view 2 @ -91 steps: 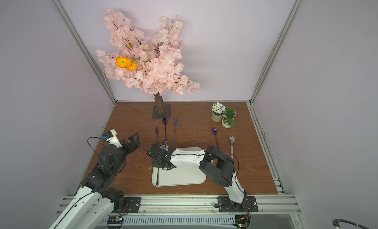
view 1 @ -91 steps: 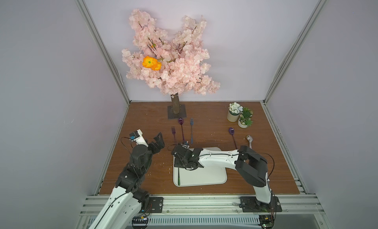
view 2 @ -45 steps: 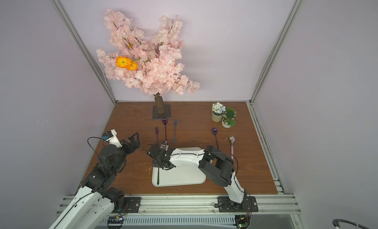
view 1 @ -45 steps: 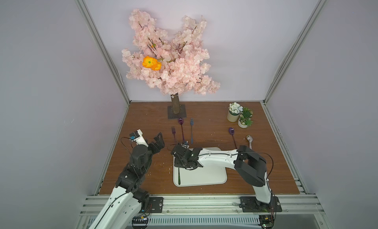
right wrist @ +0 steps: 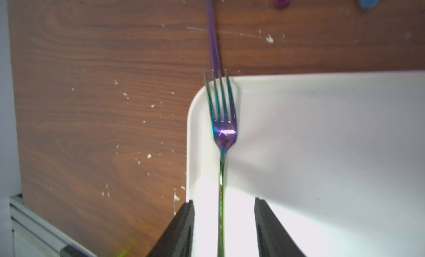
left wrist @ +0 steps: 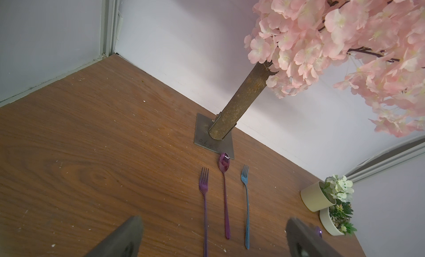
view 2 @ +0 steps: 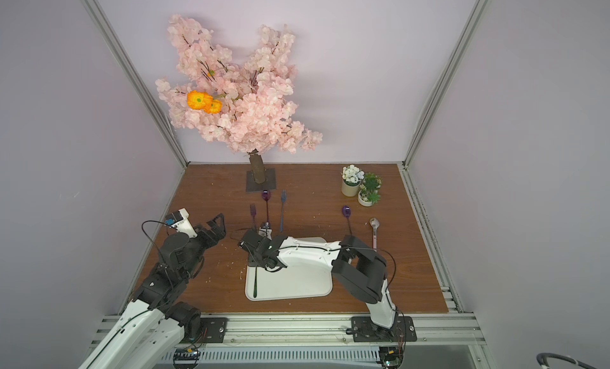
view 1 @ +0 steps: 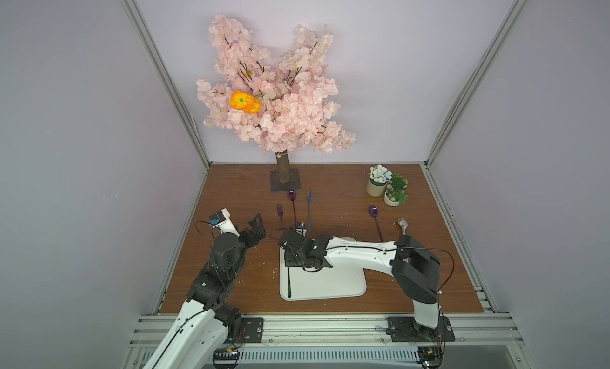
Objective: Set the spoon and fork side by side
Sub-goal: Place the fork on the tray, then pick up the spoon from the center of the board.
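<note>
**Supervisor:** Report the fork's position.

**Operator:** The fork [right wrist: 222, 129] lies flat on the white tray [right wrist: 322, 152], along the tray edge nearest the left arm, with its tines reaching the far rim. I see no spoon beside it. The nearest purple spoon [left wrist: 225, 193] lies on the table [view 1: 336, 199] beyond the tray, between a purple fork [left wrist: 204, 198] and a blue fork [left wrist: 246, 205].

**Supervisor:** Pincer states?

**Operator:** The right pincer [right wrist: 224, 200] straddles the fork's handle with its jaws apart, and neither pad touches it. The left pincer [left wrist: 213, 223] hangs wide open above the table, holding nothing.

**Supervisor:** Hazards?

**Operator:** Three, in my judgement.
1. If I lift off at an angle, a pad may catch the thin handle and skew the fork.
2. The tines sit at the raised rim, so a nudge could tip or slide the fork.
3. When I fetch the spoon, a wide jaw may drag other cutlery lying near it.
</note>
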